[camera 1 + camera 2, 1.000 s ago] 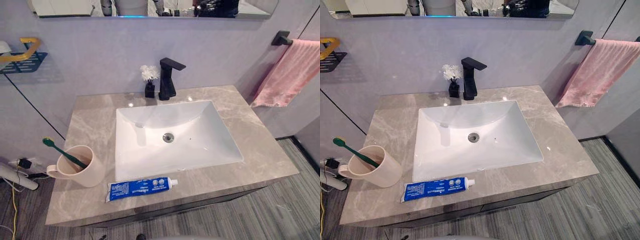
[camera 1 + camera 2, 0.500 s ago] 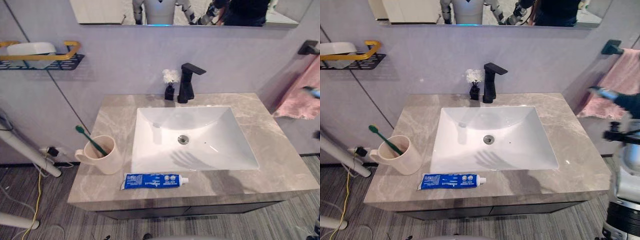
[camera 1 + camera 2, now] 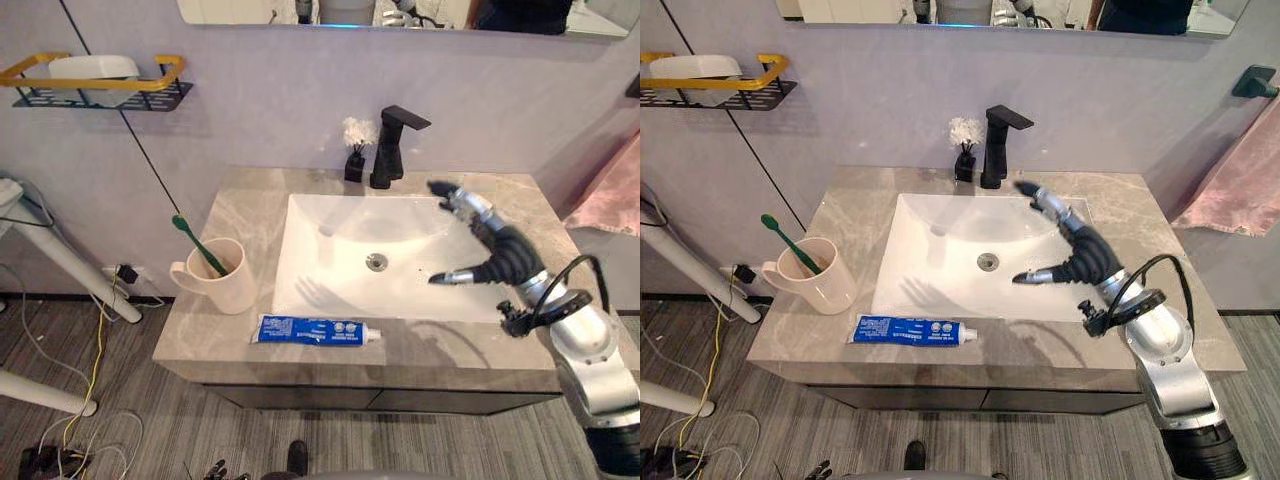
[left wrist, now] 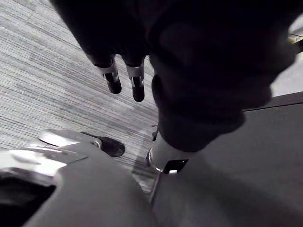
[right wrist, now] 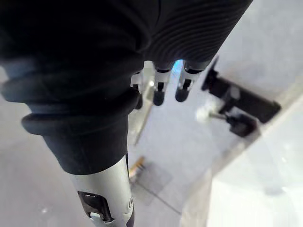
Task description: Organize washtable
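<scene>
Hovering over sink [image 3: 330, 250]: right hand [image 3: 502, 256] (splayed)

A blue toothpaste tube [image 3: 315, 330] lies flat along the front strip of the grey stone counter [image 3: 230, 200], its white cap toward the outstretched fingers [image 3: 456, 196] of the right hand [image 3: 500, 255], yet well apart from them. Farther from them, a beige mug [image 3: 225, 280] stands upright with a green toothbrush [image 3: 197, 243] leaning inside.

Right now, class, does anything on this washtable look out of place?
The toothpaste tube lies loose on the counter in front of the sink, while the toothbrush stands in the cup; nothing looks spilled or damaged.
</scene>
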### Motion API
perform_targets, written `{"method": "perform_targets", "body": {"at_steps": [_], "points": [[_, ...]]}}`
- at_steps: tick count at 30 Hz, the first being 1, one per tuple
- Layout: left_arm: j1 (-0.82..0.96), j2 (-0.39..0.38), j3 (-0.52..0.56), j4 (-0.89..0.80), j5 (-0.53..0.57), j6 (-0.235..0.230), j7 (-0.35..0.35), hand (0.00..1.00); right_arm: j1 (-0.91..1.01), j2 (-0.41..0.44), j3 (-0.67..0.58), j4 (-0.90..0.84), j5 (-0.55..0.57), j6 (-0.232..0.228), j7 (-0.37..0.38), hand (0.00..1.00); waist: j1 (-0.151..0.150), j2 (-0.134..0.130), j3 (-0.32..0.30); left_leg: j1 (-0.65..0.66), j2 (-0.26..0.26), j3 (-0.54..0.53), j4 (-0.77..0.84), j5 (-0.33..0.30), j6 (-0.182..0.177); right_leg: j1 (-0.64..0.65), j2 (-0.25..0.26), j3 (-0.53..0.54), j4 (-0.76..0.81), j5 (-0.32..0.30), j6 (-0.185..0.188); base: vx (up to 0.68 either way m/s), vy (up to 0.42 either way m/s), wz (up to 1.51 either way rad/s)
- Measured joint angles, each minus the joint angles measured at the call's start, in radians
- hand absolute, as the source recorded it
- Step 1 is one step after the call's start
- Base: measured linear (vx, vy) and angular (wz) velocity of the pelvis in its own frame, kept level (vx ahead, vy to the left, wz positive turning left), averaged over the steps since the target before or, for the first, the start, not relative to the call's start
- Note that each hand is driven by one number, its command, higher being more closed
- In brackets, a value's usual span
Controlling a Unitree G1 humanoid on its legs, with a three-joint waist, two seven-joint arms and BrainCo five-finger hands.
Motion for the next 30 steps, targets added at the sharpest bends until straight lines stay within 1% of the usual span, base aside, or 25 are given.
{"method": "perform_targets", "body": {"at_steps": [2,5,7,9,11,13,14,15,16,20,24,26,28,30], "points": [[0.000,0.003,-0.002,0.001,0.000,0.000,-0.006,0.00,0.013,-0.005,0.031,0.000,-0.001,0.002,0.011,0.00,0.000,-0.006,0.004,-0.006,-0.002,-0.007,0.000,0.002,-0.001,-0.002,0.000,-0.006,-0.001,0.000,0.000,0.02,-0.002,0.12],[-0.005,0.022,-0.007,0.000,0.000,-0.002,-0.019,0.00,0.013,-0.005,0.114,0.000,-0.008,0.003,0.027,0.00,0.004,-0.025,0.015,-0.009,-0.003,-0.014,0.000,0.004,0.001,-0.001,-0.001,-0.011,-0.001,0.001,0.000,0.04,-0.003,0.06],[-0.007,0.034,-0.018,0.000,0.000,-0.003,-0.018,0.00,0.014,-0.005,0.150,0.000,-0.014,0.003,0.034,0.00,0.010,-0.042,0.025,-0.013,-0.003,-0.015,0.000,0.004,0.002,-0.001,-0.001,-0.011,-0.001,0.001,-0.001,0.05,-0.007,0.02],[-0.017,0.052,-0.037,0.001,0.000,0.000,-0.018,0.00,0.012,-0.006,0.189,0.000,-0.030,0.006,0.035,0.00,0.027,-0.066,0.031,-0.030,-0.005,-0.019,0.001,0.011,0.007,-0.013,-0.001,-0.015,-0.001,0.002,-0.002,0.05,-0.006,0.06],[-0.020,0.054,-0.038,0.001,0.000,0.000,-0.017,0.00,0.006,-0.006,0.222,0.001,-0.048,0.020,0.035,0.00,0.029,-0.071,0.032,-0.037,-0.009,-0.032,0.004,0.014,0.010,-0.014,-0.004,-0.032,0.000,0.003,-0.003,0.04,0.004,0.22],[-0.021,0.054,-0.038,0.001,-0.001,0.000,-0.016,0.00,0.006,-0.006,0.247,0.004,-0.055,0.024,0.034,0.00,0.031,-0.071,0.033,-0.039,-0.011,-0.043,0.006,0.015,0.010,-0.011,-0.005,-0.039,0.002,0.003,-0.004,0.03,0.010,0.21],[-0.022,0.054,-0.038,0.001,-0.002,0.000,-0.015,0.00,0.005,-0.006,0.254,0.004,-0.066,0.024,0.034,0.00,0.037,-0.072,0.033,-0.040,-0.012,-0.045,0.006,0.015,0.011,-0.011,-0.005,-0.041,0.003,0.003,-0.004,-0.02,0.004,0.05],[-0.022,0.053,-0.039,0.001,-0.005,0.000,-0.013,0.00,0.005,-0.006,0.254,0.005,-0.084,0.025,0.032,0.00,0.050,-0.072,0.033,-0.040,-0.012,-0.047,0.004,0.016,0.010,-0.011,-0.005,-0.042,0.003,0.003,-0.004,0.00,0.000,0.00],[-0.022,0.053,-0.040,0.001,-0.007,0.000,-0.013,0.00,0.005,-0.006,0.254,0.008,-0.089,0.025,0.031,0.00,0.053,-0.072,0.033,-0.040,-0.012,-0.048,0.001,0.016,0.010,-0.011,-0.004,-0.042,0.003,0.003,-0.004,-0.05,-0.005,0.04],[-0.022,0.053,-0.041,0.001,-0.011,0.001,-0.012,0.00,0.005,-0.006,0.268,0.020,-0.128,0.034,0.026,0.00,0.055,-0.071,0.036,-0.056,-0.009,-0.068,0.000,0.020,0.004,-0.017,0.000,-0.058,0.003,0.003,-0.004,-0.06,-0.010,0.12],[-0.024,0.055,-0.041,0.000,-0.028,0.001,-0.007,0.00,0.006,0.003,0.322,0.021,-0.169,0.043,0.026,0.00,0.062,-0.079,0.065,-0.060,-0.002,-0.079,0.000,0.029,-0.002,-0.018,0.009,-0.065,0.004,0.001,-0.008,-0.06,-0.014,0.07],[-0.027,0.056,-0.041,0.000,-0.031,0.001,0.001,0.00,0.011,0.010,0.325,0.022,-0.180,0.044,0.026,0.00,0.069,-0.083,0.070,-0.068,0.000,-0.080,0.000,0.032,-0.003,-0.027,0.010,-0.065,0.004,0.000,-0.009,-0.04,-0.009,0.01],[-0.038,0.059,-0.041,0.000,-0.034,0.002,0.006,0.00,0.011,0.014,0.328,0.025,-0.206,0.045,0.026,0.00,0.079,-0.092,0.082,-0.081,0.000,-0.084,0.000,0.036,-0.003,-0.037,0.012,-0.068,0.007,0.001,-0.010,0.00,-0.004,0.03],[-0.040,0.064,-0.041,0.000,-0.034,0.003,0.007,0.00,0.011,0.017,0.329,0.042,-0.218,0.046,0.026,0.00,0.079,-0.102,0.087,-0.085,-0.002,-0.093,0.000,0.040,0.000,-0.037,0.011,-0.077,0.007,0.002,-0.011,0.02,-0.008,0.13]]}}
